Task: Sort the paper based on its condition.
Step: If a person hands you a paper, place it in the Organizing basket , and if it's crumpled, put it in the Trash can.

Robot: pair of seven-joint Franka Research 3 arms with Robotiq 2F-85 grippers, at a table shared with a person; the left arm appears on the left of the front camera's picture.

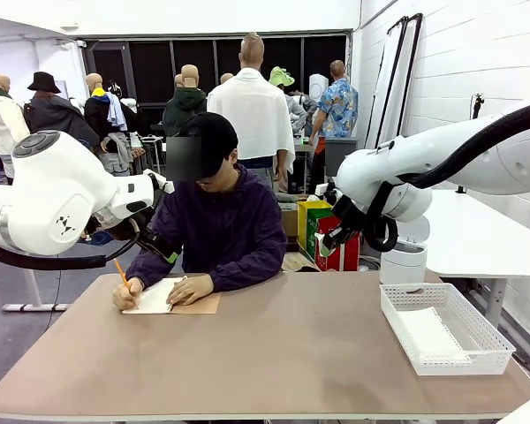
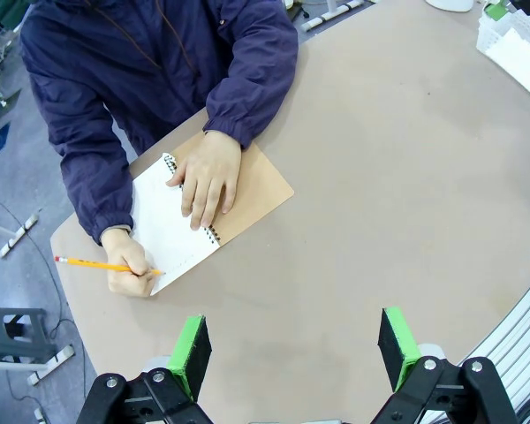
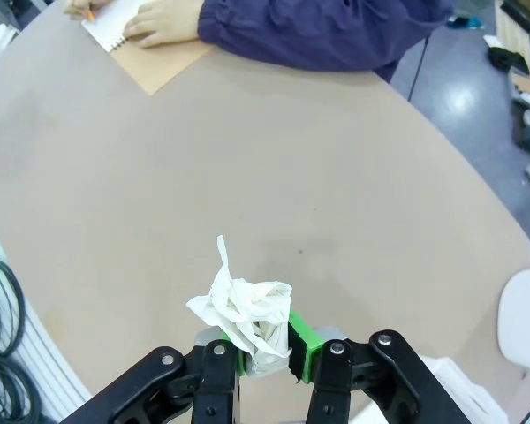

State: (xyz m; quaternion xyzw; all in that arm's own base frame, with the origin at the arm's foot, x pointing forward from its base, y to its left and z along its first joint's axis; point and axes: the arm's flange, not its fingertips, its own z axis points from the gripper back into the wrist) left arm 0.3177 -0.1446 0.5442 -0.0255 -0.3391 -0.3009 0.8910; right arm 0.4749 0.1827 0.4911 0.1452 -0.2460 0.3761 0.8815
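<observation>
My right claw (image 3: 265,355) – clamped on crumpled paper (image 3: 244,314), not yet placed | my left claw (image 2: 296,349) – apart, empty | basket (image 1: 450,364) holds a flat sheet (image 1: 428,334) – sorting partly done, I think

Left hand (image 2: 293,322) spread wide above table (image 2: 406,194), person (image 2: 159,71) writing with pencil (image 2: 93,263) on notebook (image 2: 163,225), basket (image 2: 502,35) far corner

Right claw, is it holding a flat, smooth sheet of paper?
No, the right claw is clamped on a crumpled paper wad.
</observation>
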